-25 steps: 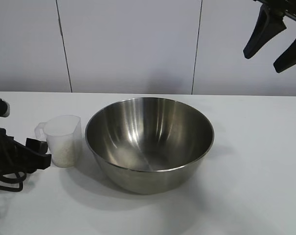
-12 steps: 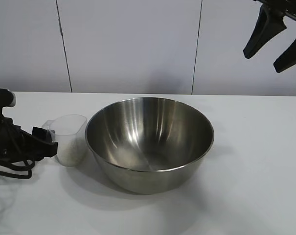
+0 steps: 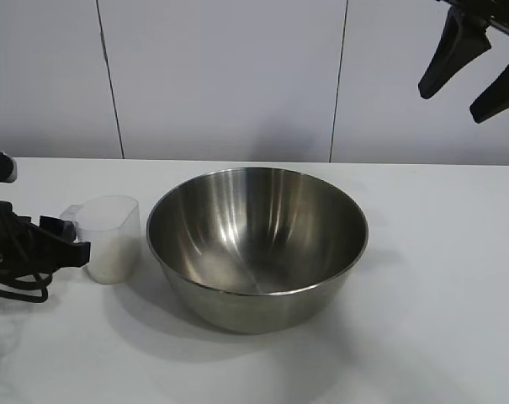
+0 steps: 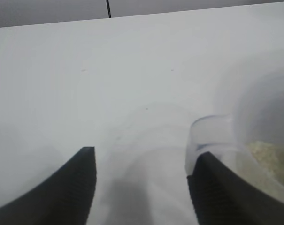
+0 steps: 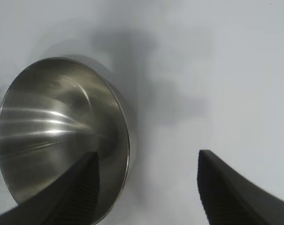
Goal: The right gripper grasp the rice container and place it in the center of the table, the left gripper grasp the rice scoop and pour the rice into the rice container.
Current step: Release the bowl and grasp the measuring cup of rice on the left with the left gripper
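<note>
Steel bowl [image 3: 257, 244] upright near the middle of the white table [image 3: 422, 320], empty and shiny inside. Just to its left in the exterior view, a clear plastic scoop [image 3: 111, 238], also upright on the table, close beside the bowl's wall, whether touching cannot be told. Holds white rice [image 4: 268, 157] low inside, seen in the left wrist view. Left gripper [image 3: 69, 240] low at the table's left edge, pointing toward the scoop, fingertips at the scoop's handle side. In the left wrist view, jaws parted with a clear gap; one finger [image 4: 221, 192] against the scoop's handle and rim, the other finger standing apart over bare table; handle not clamped between them. Right gripper [image 3: 470, 69] raised high at the upper right, well apart from everything, jaws spread and holding nothing. From its wrist view, bowl below and to one side, plain table under the fingers.
</note>
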